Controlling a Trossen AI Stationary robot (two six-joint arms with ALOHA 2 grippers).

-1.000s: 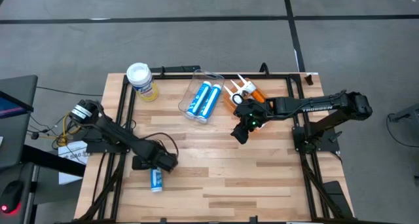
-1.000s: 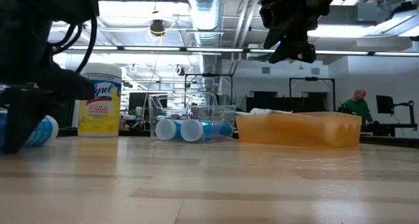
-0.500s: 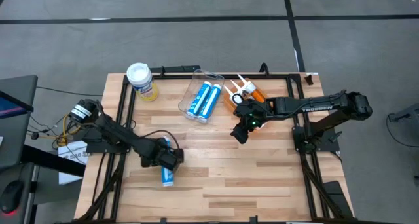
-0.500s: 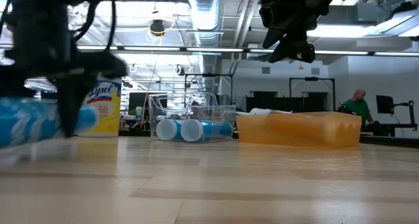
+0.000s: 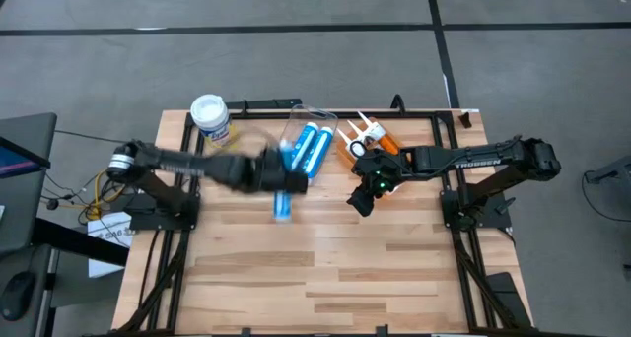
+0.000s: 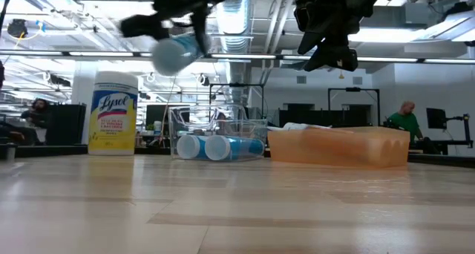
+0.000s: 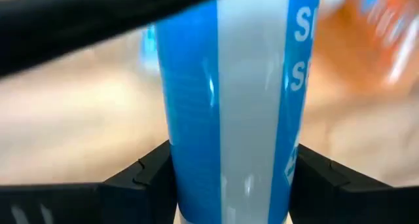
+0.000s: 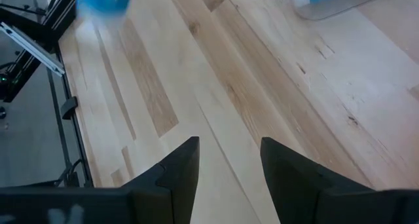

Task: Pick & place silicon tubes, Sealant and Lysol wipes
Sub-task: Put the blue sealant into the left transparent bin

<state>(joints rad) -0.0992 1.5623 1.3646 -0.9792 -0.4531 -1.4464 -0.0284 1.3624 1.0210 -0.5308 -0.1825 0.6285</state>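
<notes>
On the wooden worktop [image 5: 325, 258], seen from above and from table height:

- Left claw [image 5: 271, 174]: raised above the worktop's middle-left, just beside the clear bin; arm blurred. It is clamped on a blue tube [image 5: 283, 201], which hangs clear of the surface. In the left wrist view the blue-and-white tube [image 7: 236, 99] fills the frame between the two dark fingers [image 7: 141, 178], which press its sides. In the low view the tube [image 6: 174, 52] shows tilted, high over the worktop [image 6: 237, 209].
- Right claw [image 5: 361, 200]: held above the worktop right of centre, just beside the orange bin. Fingers [image 8: 180, 168] spread apart over bare planks, nothing between them. In the low view it [image 6: 326, 57] hangs well above the orange bin.
- Lysol wipes [image 5: 212, 122]: upright near the far left corner, white lid up; yellow label readable in the low view [image 6: 113, 113]. Apart from both claws.
- Clear bin [image 5: 299, 120]: at the far edge, centre. Holds two blue tubes [image 5: 309, 150] lying side by side; their round ends [image 6: 204, 147] face the low camera.
- Orange bin [image 5: 347, 152]: at the far edge, just right of the clear bin, partly hidden by the right arm. Holds tubes with white nozzles [image 5: 367, 130]. In the low view it [image 6: 338, 146] sits on the surface as a translucent orange tray.
- Background, low view: a person [image 6: 404, 119] in green, far off at right.
</notes>
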